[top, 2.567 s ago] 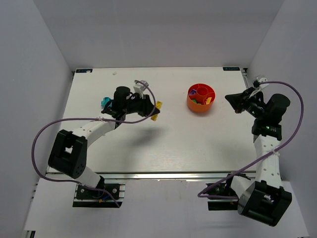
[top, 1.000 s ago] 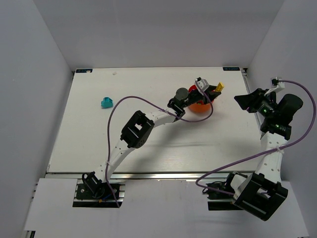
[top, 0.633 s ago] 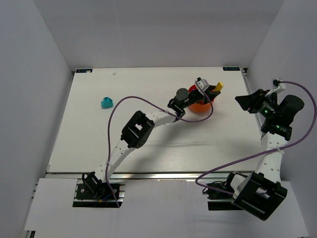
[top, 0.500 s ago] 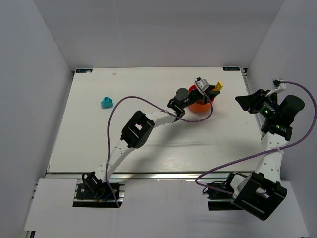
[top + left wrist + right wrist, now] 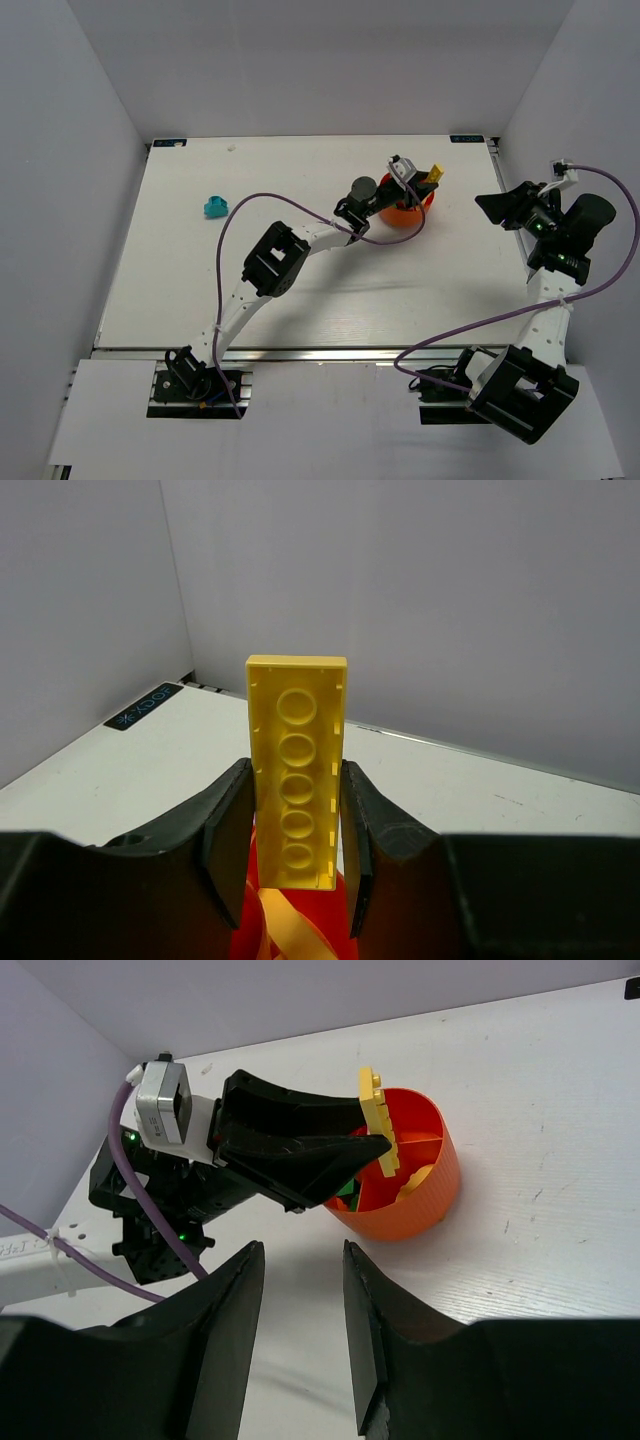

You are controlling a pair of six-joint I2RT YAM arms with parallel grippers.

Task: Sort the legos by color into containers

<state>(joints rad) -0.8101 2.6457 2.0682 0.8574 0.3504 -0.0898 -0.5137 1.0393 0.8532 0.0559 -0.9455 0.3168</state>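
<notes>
Nudged left, yellow lego [image 5: 296,785] shows perhaps five rings.

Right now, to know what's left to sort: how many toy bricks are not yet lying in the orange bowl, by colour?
Yellow: 1, the long yellow plastic brick held in the left fingers above the round orange plastic bowl.
Teal: 1, the small teal plastic brick on the white table.
Total: 2

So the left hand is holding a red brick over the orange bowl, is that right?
Not quite. The brick in the left hand is yellow, not red. The left wrist view shows it clamped between the fingers, and the right wrist view shows it over the orange bowl.
</notes>
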